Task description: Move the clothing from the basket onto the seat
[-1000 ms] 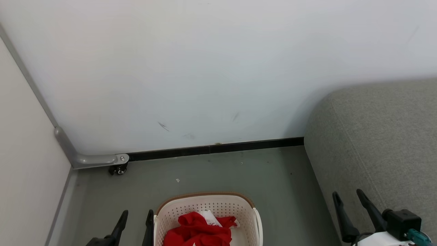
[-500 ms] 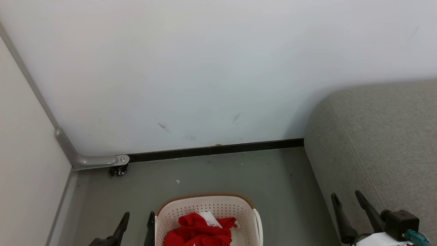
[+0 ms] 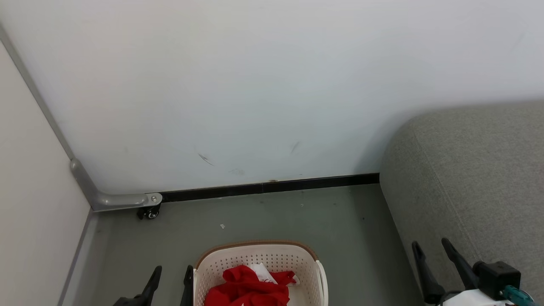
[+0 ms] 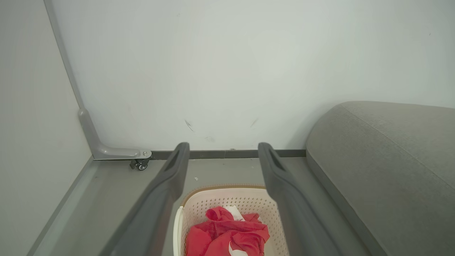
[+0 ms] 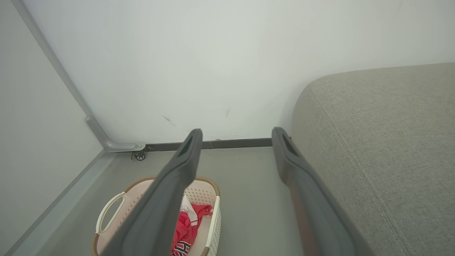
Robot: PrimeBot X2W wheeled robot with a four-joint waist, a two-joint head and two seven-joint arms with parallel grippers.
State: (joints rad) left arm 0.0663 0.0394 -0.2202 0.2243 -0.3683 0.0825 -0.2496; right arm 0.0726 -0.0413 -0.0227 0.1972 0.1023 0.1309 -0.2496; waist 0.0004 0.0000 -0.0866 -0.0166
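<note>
Left end effector (image 3: 172, 275) and right end effector (image 3: 430, 246) gape empty; a shallow pinch could drop clothing (image 3: 248, 290) beside the basket (image 3: 255, 256).

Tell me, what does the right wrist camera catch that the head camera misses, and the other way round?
The right wrist view adds the open loop of a white side handle on the basket, and black-and-white numerals on the red clothing. The head view adds the left gripper, open just beside the basket. Both share the open right gripper, the basket with the clothing inside, the grey seat, the pale wall and a small caster wheel at its foot.
</note>
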